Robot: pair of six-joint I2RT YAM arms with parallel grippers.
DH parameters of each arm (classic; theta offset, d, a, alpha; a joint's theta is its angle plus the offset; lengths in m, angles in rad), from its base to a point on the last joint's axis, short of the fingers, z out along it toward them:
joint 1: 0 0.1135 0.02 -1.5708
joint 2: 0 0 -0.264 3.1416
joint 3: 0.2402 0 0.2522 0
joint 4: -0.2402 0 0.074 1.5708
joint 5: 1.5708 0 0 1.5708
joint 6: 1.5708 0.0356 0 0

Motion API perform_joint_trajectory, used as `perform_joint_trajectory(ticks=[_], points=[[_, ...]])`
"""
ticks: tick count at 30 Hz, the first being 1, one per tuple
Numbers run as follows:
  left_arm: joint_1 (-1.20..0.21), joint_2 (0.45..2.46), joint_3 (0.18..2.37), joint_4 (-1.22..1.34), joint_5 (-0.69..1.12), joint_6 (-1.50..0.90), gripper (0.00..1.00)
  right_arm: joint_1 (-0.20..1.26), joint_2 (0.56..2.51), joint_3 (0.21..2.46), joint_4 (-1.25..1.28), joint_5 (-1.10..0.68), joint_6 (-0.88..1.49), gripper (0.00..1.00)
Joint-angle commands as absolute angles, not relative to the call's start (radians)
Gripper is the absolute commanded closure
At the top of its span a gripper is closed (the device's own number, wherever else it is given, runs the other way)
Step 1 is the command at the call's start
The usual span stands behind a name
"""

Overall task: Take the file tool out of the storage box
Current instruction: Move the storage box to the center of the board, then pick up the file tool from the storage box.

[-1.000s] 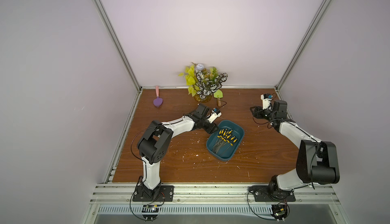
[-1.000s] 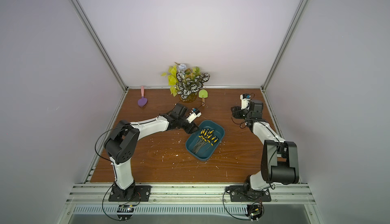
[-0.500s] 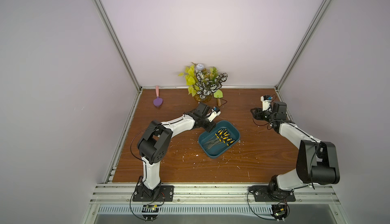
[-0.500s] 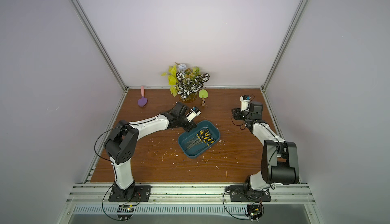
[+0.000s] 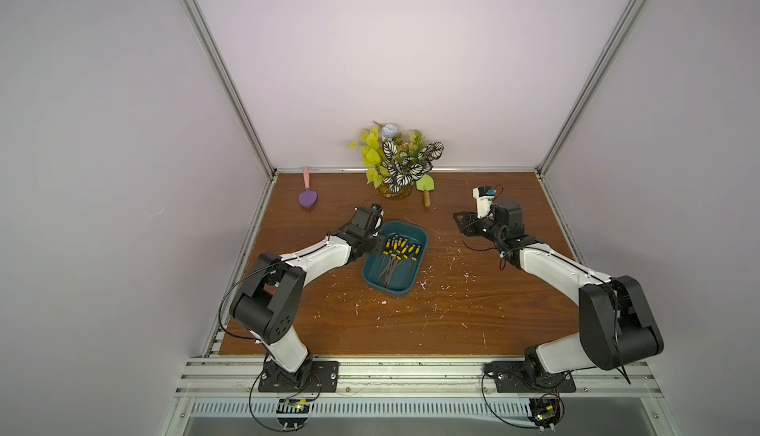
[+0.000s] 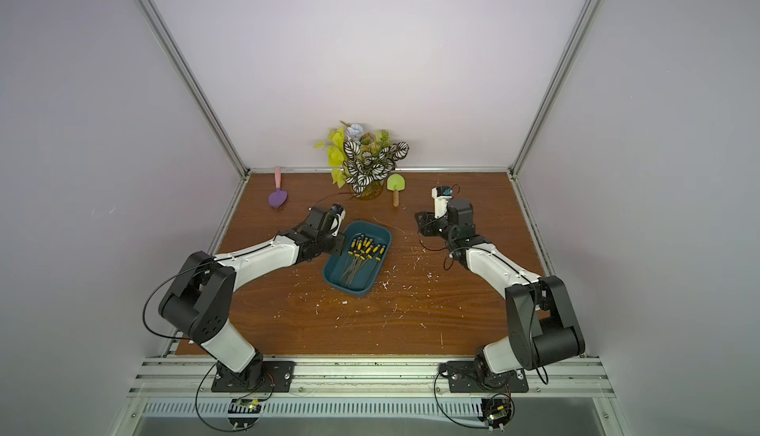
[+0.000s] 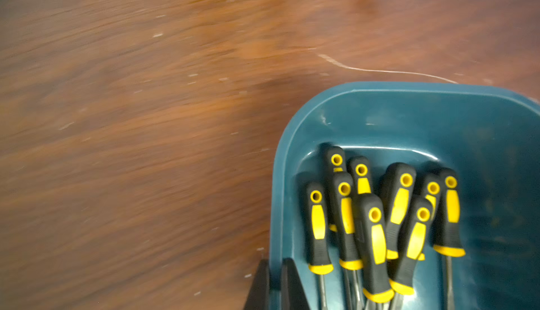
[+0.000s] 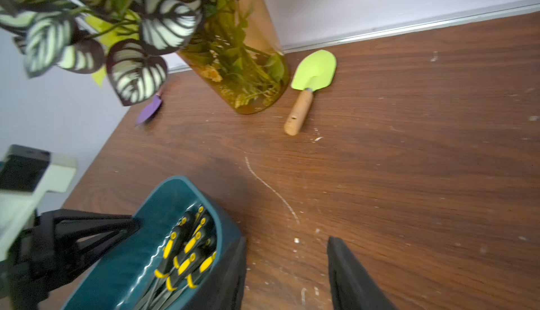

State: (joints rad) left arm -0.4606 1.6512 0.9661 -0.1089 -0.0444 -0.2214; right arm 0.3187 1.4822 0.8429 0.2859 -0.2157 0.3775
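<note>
Nothing had left the storage box (image 5: 388, 289) yet. The left claw (image 7: 274, 264) was pinched shut on the box's wall, and the right claw (image 8: 287, 240) stood part-spread and empty, well apart from the box. All the yellow-handled files (image 5: 397, 249) lay inside it, so the whole pick was not yet done.

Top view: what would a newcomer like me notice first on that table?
Most likely the teal box in the middle of the brown table, filled with files that have yellow-and-black handles. The left fingers pinch its left wall. Behind it, against the back wall, stands a plant with striped leaves.
</note>
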Motion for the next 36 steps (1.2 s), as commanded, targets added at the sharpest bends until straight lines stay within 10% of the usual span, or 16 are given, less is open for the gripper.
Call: perform_joint_trajectory(ticks=[1, 15, 25, 36], points=[[-0.412, 1.635, 0.927, -0.167, -0.138, -0.279, 0.99, 0.386, 1.534, 0.9, 0.324, -0.149, 0.486, 0.49], [-0.376, 1.602, 0.929, -0.163, -0.117, -0.3, 0.83, 0.639, 1.769, 1.154, 0.238, -0.041, 0.493, 0.48], [-0.352, 1.479, 0.949, -0.118, -0.12, -0.266, 0.44, 0.767, 2.024, 1.492, 0.014, -0.016, 0.457, 0.51], [-0.14, 1.475, 0.97, -0.089, 0.105, -0.255, 0.4, 0.825, 2.263, 1.831, -0.257, 0.038, 0.469, 0.58]])
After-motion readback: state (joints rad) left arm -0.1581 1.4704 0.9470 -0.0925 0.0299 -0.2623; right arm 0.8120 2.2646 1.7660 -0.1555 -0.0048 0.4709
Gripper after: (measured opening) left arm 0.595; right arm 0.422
